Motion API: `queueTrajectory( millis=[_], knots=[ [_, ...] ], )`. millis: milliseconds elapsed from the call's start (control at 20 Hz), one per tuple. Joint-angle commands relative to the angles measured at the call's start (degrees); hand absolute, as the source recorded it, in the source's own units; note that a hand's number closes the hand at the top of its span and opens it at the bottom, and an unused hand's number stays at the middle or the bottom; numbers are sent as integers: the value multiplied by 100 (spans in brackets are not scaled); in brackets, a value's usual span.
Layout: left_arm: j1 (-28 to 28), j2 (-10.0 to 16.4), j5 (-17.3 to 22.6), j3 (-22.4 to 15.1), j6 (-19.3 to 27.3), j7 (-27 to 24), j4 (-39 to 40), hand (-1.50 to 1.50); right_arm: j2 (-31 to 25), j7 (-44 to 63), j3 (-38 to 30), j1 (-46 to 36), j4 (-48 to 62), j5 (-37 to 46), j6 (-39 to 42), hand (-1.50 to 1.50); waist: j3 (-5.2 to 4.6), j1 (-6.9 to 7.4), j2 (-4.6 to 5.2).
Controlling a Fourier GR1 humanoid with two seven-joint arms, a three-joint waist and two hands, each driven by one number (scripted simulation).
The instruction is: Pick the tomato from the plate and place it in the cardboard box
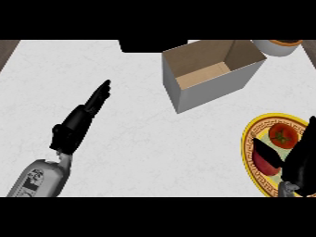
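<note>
A red tomato (282,134) with a green stem lies on a yellow-rimmed plate (250,157) at the right of the counter. My right hand (309,159) hovers over the plate just right of the tomato, fingers straight and thumb spread toward it, open and not touching the tomato. It hides part of the plate. The open cardboard box (210,74) stands at the back, up and left of the plate, with nothing visible inside. My left hand (78,122) is at the left, open with fingers straight, holding nothing.
A white cup or bowl with an orange rim (278,46) sits behind the box at the back right. A black object (150,45) stands at the back edge left of the box. Dark wood borders the counter at both sides.
</note>
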Motion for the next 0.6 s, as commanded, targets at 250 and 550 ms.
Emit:
queueTrajectory(
  millis=[250, 550],
  knots=[
    [93, -315, -419, 276, -225, 431, -448, 0, 45, -247, -285, -341, 713, 37, 10, -150, 11, 14, 6],
    [38, -486, -477, 521, -559, 173, -124, 0, 67, -186, -360, -740, 931, -102, 481, -150, 10, 6, 10]
  ],
)
